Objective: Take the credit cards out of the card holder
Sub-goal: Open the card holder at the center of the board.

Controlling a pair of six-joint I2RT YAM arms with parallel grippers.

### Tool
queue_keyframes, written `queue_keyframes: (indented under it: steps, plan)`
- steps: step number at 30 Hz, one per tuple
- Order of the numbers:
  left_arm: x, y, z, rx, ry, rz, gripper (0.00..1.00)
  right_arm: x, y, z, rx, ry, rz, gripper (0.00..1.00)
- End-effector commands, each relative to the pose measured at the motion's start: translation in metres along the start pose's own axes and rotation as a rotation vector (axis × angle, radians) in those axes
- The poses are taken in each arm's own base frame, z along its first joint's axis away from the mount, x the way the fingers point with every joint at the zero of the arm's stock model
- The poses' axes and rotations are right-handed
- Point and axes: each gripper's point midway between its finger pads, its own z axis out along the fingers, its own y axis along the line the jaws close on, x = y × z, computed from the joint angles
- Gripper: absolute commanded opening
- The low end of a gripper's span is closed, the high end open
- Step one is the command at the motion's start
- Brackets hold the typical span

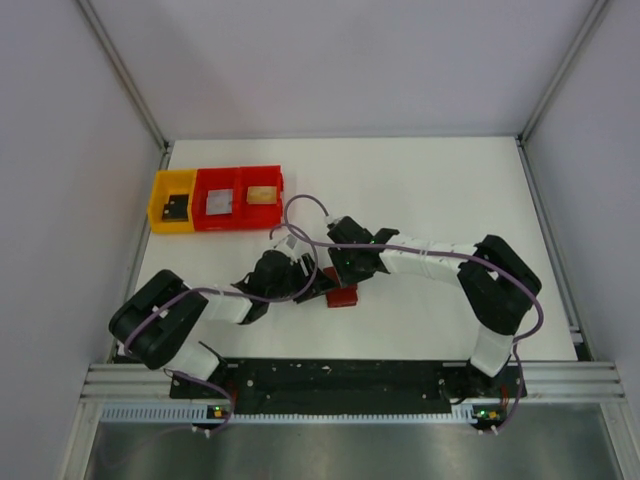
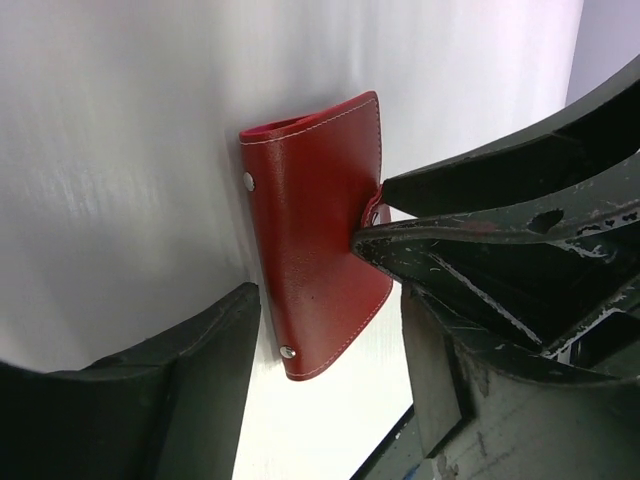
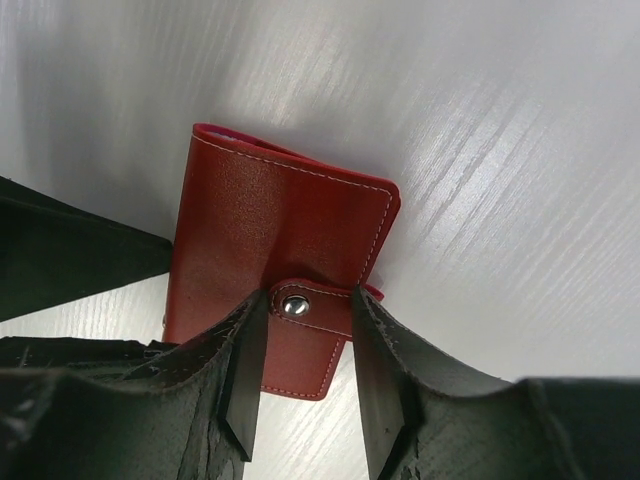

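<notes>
The card holder (image 3: pixel 270 230) is a small red wallet lying closed flat on the white table, its snap tab (image 3: pixel 300 305) fastened. It also shows in the top view (image 1: pixel 344 297) and the left wrist view (image 2: pixel 315 250). My right gripper (image 3: pixel 300 350) stands over its edge, part open at the snap tab with a finger on each side. My left gripper (image 2: pixel 330 400) is open, its fingers on either side of the wallet's near corner and apart from it. No credit cards show at the wallet; its inside is hidden.
A yellow bin (image 1: pixel 158 205) and two red bins (image 1: pixel 240 217) stand in a row at the back left, each holding one small flat piece: black, silvery grey and tan. Both arms meet over the middle of the table (image 1: pixel 440 190).
</notes>
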Motion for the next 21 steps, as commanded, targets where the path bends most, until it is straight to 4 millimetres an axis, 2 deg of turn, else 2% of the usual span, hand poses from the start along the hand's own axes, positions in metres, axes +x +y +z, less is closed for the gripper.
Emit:
queue_keyframes:
  steps: [1,6,10,14,15,18,21]
  plan:
    - [0.004,0.013,0.008,-0.054,0.012,0.008,0.61,0.000,0.010,0.007,-0.004,0.003,-0.007,0.40]
    - [0.009,0.017,0.012,-0.071,0.024,0.008,0.53,0.002,0.004,0.010,0.026,0.003,-0.013,0.38]
    - [0.009,0.019,0.013,-0.082,0.021,0.006,0.33,0.000,0.001,0.008,0.040,-0.007,-0.016,0.33]
    - [0.010,0.022,0.013,-0.095,0.021,0.004,0.03,-0.003,0.002,0.005,0.037,-0.020,-0.022,0.24]
    - [0.010,0.022,0.013,-0.096,0.020,0.002,0.00,-0.004,0.002,0.004,0.038,-0.022,-0.022,0.22]
    - [0.010,0.024,0.012,-0.105,0.016,0.000,0.00,-0.009,0.001,-0.002,0.043,-0.045,-0.022,0.15]
    - [0.009,0.028,0.010,-0.119,0.005,-0.002,0.00,-0.016,-0.009,-0.011,0.086,-0.077,-0.031,0.03]
